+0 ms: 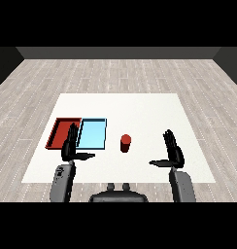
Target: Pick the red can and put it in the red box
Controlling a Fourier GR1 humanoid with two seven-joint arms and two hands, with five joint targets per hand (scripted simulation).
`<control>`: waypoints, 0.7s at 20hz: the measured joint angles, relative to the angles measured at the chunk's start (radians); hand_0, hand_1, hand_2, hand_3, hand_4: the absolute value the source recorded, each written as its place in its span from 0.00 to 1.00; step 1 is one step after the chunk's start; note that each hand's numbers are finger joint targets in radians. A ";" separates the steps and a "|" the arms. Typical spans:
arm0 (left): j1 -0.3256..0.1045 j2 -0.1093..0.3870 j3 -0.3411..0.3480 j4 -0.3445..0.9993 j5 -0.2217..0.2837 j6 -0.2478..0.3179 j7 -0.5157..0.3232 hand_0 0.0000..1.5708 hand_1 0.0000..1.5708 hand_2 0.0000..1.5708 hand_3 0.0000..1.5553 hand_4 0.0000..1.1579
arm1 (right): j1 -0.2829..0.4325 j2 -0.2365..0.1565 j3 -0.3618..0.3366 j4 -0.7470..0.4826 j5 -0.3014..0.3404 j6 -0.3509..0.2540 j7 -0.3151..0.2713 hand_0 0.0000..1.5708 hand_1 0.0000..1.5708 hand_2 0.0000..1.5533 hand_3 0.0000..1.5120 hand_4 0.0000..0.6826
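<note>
Right robot hand (174,150): released, fingers straight, thumb toward the red can (125,143), ready to reach.
Left robot hand (70,145): released, idle.
Red can: upright on table (140,109), right of light blue tray (92,133).
Red tray (59,132): far left, awaiting can.

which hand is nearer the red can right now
The right hand, though only slightly. It stands open to the right of the red can, apart from it. The left hand, also open, is further left, in front of the trays.
</note>
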 measured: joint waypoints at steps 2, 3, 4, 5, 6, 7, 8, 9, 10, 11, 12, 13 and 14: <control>-0.001 0.004 0.008 0.005 0.007 -0.008 -0.026 0.00 0.00 0.00 0.00 0.00 | 0.009 -0.003 -0.009 0.006 -0.005 0.017 -0.025 0.00 0.00 0.00 0.00 0.00; -0.019 0.002 0.009 0.021 0.006 -0.003 -0.029 0.00 0.00 0.00 0.00 0.00 | 0.008 -0.002 -0.013 0.017 -0.002 0.021 -0.041 0.00 0.00 0.00 0.00 0.00; -0.012 0.006 0.012 0.004 0.011 -0.007 -0.023 0.00 0.00 0.00 0.00 0.00 | 0.006 -0.003 -0.018 0.016 -0.002 0.022 -0.040 0.00 0.00 0.00 0.00 0.00; -0.016 0.013 0.019 -0.004 0.016 -0.010 -0.016 0.00 0.00 0.00 0.00 0.00 | 0.006 -0.005 -0.022 0.023 -0.005 0.032 -0.048 0.00 0.00 0.00 0.00 0.00; -0.024 0.009 0.017 0.003 0.010 -0.001 -0.017 0.00 0.00 0.00 0.00 0.00 | 0.006 0.002 -0.015 0.005 -0.002 0.026 -0.034 0.00 0.00 0.00 0.00 0.00; -0.027 0.013 0.023 0.021 0.007 -0.003 -0.031 0.00 0.00 0.00 0.00 0.00 | 0.016 0.004 -0.015 -0.005 -0.002 0.029 -0.032 0.00 0.00 0.00 0.00 0.00; -0.030 0.013 0.020 0.018 0.004 -0.001 -0.028 0.00 0.00 0.00 0.00 0.00 | 0.025 0.011 -0.006 0.002 0.012 0.029 -0.053 0.00 0.00 0.00 0.00 0.00; -0.021 0.005 0.012 0.018 -0.005 0.006 -0.039 0.00 0.00 0.00 0.00 0.00 | 0.020 0.012 -0.009 0.014 0.019 0.029 -0.065 0.00 0.00 0.00 0.00 0.00; -0.014 0.005 0.011 0.009 -0.003 0.007 -0.033 0.00 0.00 0.00 0.00 0.00 | 0.025 0.014 -0.009 0.008 0.022 0.029 -0.066 0.00 0.00 0.00 0.00 0.00; -0.015 0.001 0.008 0.014 -0.009 0.012 -0.041 0.00 0.00 0.00 0.00 0.00 | 0.018 0.010 -0.017 0.029 0.024 0.034 -0.080 0.00 0.00 0.00 0.00 0.00; -0.019 0.003 0.012 0.016 -0.008 0.012 -0.041 0.00 0.00 0.00 0.00 0.00 | 0.007 0.008 -0.018 0.030 0.026 0.036 -0.071 0.00 0.00 0.00 0.00 0.00; -0.030 0.014 0.025 0.029 0.000 0.004 -0.045 0.00 0.00 0.00 0.00 0.00 | -0.002 0.004 -0.022 0.031 0.020 0.041 -0.062 0.00 0.00 0.00 0.00 0.00; -0.033 0.013 0.025 0.036 -0.002 0.007 -0.048 0.00 0.00 0.00 0.00 0.00 | -0.012 0.007 -0.019 0.025 0.021 0.037 -0.041 0.00 0.00 0.00 0.00 0.00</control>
